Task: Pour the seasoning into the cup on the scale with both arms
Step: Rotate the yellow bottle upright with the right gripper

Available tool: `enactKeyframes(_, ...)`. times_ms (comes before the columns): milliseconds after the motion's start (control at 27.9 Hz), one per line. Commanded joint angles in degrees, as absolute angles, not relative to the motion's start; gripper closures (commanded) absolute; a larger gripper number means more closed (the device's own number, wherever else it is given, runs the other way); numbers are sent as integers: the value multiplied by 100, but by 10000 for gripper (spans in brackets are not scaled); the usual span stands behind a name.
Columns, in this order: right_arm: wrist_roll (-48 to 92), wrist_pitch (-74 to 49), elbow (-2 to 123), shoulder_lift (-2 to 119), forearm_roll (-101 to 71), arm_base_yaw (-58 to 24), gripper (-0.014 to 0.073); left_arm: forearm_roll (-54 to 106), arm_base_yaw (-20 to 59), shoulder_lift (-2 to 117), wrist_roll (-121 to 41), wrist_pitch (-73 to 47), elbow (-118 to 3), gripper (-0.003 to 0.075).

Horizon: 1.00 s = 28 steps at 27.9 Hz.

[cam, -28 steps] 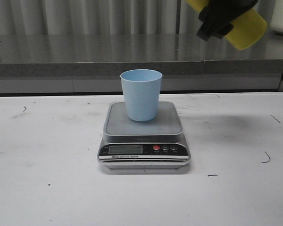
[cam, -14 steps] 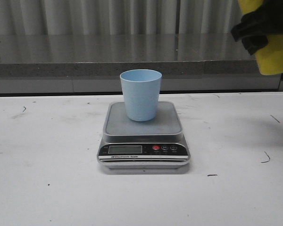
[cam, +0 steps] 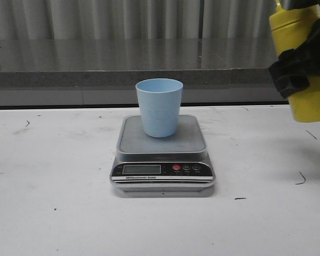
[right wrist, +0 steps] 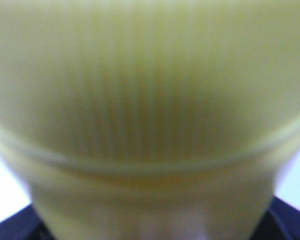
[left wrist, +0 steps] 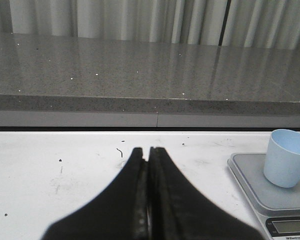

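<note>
The pale blue cup (cam: 159,107) stands upright on the steel platform of the silver scale (cam: 162,145) at the table's middle. The yellow seasoning bottle (cam: 305,58) hangs nearly upright above the table at the far right, held around its middle by my right gripper (cam: 297,69), which is shut on it. In the right wrist view the bottle (right wrist: 150,100) fills the picture and hides most of the fingers. My left gripper (left wrist: 149,150) is shut with nothing in it, low over the table to the left of the scale (left wrist: 270,192) and cup (left wrist: 286,157).
A grey stone ledge (cam: 96,64) runs along the back of the white table (cam: 53,213), with a pleated curtain behind it. The tabletop carries small dark scuff marks.
The right gripper has swung the bottle from a tilted pose near the top of the view to nearly upright, lower and farther right. Cup, scale and left gripper stay put.
</note>
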<state>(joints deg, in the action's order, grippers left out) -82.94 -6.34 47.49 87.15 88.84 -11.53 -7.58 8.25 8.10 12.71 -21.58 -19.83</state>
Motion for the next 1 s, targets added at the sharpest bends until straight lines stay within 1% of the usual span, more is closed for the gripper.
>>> enactKeyframes(0, -8338, -749, 4892, 8524, 9116, -1097, 375, -788, 828, 878, 1309, -1672, -2133, 740)
enactKeyframes(286, -8557, -717, 4892, 8884, 9188, -1097, 375, -788, 828, 878, 1309, -1672, -2133, 740)
enactKeyframes(573, -8557, -511, 4892, 8759, 9905, -1097, 375, -788, 828, 878, 1309, -1672, -2133, 740)
enactKeyframes(966, -8773, -555, 4892, 8740, 9935, -1097, 375, -788, 828, 878, 1309, -1672, -2133, 740)
